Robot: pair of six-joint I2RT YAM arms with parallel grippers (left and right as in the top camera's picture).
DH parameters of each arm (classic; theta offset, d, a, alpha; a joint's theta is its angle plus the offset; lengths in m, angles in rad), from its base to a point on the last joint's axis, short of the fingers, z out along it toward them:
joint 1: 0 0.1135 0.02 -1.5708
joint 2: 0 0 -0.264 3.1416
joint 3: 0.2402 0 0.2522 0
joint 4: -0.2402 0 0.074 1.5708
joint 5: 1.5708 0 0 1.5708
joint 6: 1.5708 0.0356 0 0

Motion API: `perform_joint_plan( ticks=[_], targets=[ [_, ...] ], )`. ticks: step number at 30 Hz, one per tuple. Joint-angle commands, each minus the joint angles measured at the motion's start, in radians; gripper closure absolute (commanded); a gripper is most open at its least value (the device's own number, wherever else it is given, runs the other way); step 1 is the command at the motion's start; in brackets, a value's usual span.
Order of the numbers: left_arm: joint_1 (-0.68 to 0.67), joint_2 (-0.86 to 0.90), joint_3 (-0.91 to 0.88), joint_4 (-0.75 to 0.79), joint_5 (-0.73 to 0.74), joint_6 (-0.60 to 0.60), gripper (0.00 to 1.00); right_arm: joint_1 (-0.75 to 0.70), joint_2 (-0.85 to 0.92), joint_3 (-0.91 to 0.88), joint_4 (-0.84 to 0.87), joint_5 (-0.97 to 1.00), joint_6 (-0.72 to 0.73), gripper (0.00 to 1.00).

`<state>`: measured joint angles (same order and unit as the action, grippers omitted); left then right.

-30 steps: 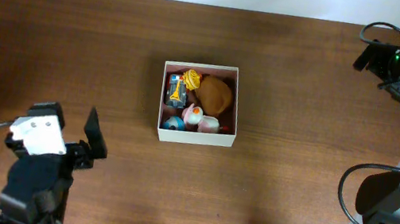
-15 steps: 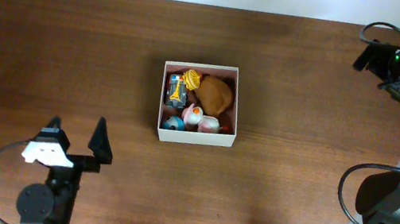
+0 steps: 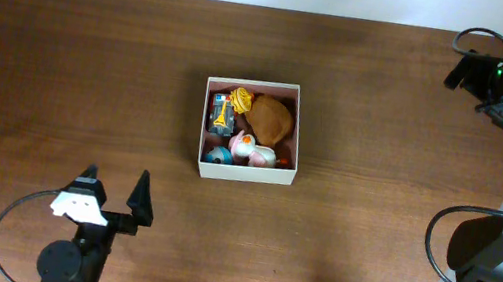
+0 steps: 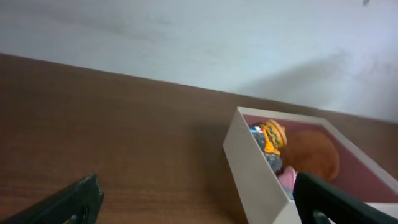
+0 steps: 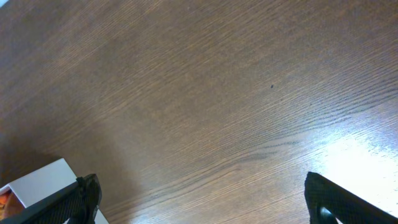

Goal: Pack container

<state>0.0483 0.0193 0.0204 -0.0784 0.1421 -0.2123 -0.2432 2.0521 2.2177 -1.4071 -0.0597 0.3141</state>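
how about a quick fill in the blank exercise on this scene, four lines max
1. The largest toy in the container is ____ in colour.
2. The left gripper holds nothing and its jaws are ____.
3. The container's outer walls are ____.
4. In the left wrist view, the container sits on the ____ side of the picture.

Missing words: brown; open; white; right.
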Motion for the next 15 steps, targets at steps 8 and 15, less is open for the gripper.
perform_joint_plan(
  ticks=[8,15],
  targets=[
    [-0.037,-0.014,-0.009,0.003,-0.008,0.076,0.0,0.001,0.004,0.004,0.0,0.012,0.002,0.01],
    [-0.037,-0.014,-0.009,0.003,-0.008,0.076,0.0,0.001,0.004,0.004,0.0,0.012,0.002,0.01]
  ],
)
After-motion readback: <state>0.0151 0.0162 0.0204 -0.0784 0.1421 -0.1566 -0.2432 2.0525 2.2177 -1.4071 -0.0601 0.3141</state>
